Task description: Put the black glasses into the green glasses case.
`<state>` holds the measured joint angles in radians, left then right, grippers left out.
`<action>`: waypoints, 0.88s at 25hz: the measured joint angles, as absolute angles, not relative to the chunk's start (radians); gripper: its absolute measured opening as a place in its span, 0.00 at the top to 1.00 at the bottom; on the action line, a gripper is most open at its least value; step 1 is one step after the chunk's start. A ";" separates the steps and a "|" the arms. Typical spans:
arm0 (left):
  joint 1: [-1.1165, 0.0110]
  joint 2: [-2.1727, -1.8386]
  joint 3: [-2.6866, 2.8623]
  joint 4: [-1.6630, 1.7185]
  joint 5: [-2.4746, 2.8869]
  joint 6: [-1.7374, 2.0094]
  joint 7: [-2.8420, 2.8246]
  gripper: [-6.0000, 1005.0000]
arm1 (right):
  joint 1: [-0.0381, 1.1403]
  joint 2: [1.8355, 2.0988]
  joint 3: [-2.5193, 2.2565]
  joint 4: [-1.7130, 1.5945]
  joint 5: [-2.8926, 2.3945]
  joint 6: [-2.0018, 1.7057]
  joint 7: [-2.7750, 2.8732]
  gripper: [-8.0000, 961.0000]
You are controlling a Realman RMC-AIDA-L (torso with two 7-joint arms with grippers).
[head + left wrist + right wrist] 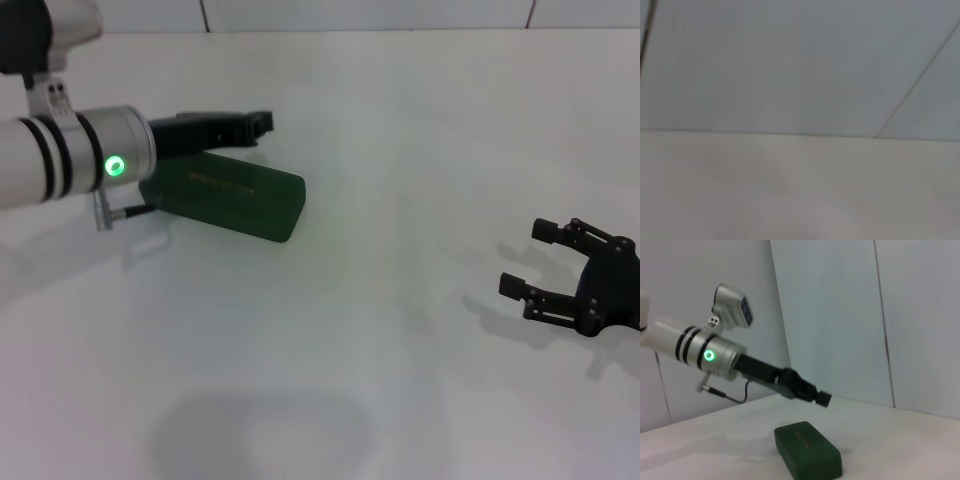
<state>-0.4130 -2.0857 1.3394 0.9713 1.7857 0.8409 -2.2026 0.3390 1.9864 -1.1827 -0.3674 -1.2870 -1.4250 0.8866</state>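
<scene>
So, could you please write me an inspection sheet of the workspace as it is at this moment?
Surface: white table, plain, with soft shadows.
Job's things: green glasses case lies shut on the table at the robot's left; gold lettering on its lid. The black glasses: nothing seen in any view.
Clutter: nothing seen.
Hands: left hand is in the air above the case, not touching it, fingers together as far as the right wrist view shows. Right hand is low at the right side, far from the case, fingers apart, holding nothing.
Cables: thin black cable loops under the left wrist.
Surroundings: pale wall panels behind the table.
</scene>
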 joint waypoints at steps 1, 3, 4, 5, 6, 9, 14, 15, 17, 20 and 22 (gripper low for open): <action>-0.421 -2.085 1.312 0.970 1.772 0.879 -2.182 0.87 | 0.339 1.986 -1.183 -0.367 -1.287 -1.425 0.887 0.09; -0.430 -2.085 1.256 0.952 1.718 0.955 -2.108 0.86 | 0.339 1.986 -1.183 -0.368 -1.287 -1.425 0.887 0.09; -0.435 -2.085 1.226 0.926 1.659 1.003 -2.030 0.86 | 0.339 1.986 -1.183 -0.368 -1.287 -1.425 0.887 0.09; -0.436 -2.085 1.205 0.903 1.615 1.035 -1.968 0.86 | 0.339 1.986 -1.183 -0.368 -1.287 -1.425 0.887 0.09; -0.436 -2.085 1.182 0.856 1.518 1.092 -1.815 0.86 | 0.339 1.986 -1.183 -0.368 -1.287 -1.425 0.887 0.09; -0.428 -2.086 1.155 0.745 1.364 1.175 -1.468 0.86 | 0.340 1.986 -1.183 -0.367 -1.285 -1.425 0.887 0.09; -0.384 -2.094 1.145 0.615 1.232 1.202 -0.993 0.86 | 0.344 1.988 -1.183 -0.370 -1.281 -1.426 0.887 0.09; -0.373 -2.095 1.147 0.610 1.229 1.190 -0.950 0.86 | 0.346 1.988 -1.183 -0.370 -1.281 -1.426 0.887 0.09; -0.355 -2.098 1.148 0.603 1.225 1.169 -0.913 0.86 | 0.350 1.988 -1.183 -0.370 -1.281 -1.428 0.887 0.09; -0.338 -2.095 1.145 0.578 1.214 1.174 -0.900 0.86 | 0.358 1.991 -1.183 -0.371 -1.281 -1.427 0.887 0.09; -0.324 -2.094 1.143 0.569 1.205 1.182 -0.888 0.86 | 0.362 1.992 -1.183 -0.371 -1.281 -1.427 0.887 0.09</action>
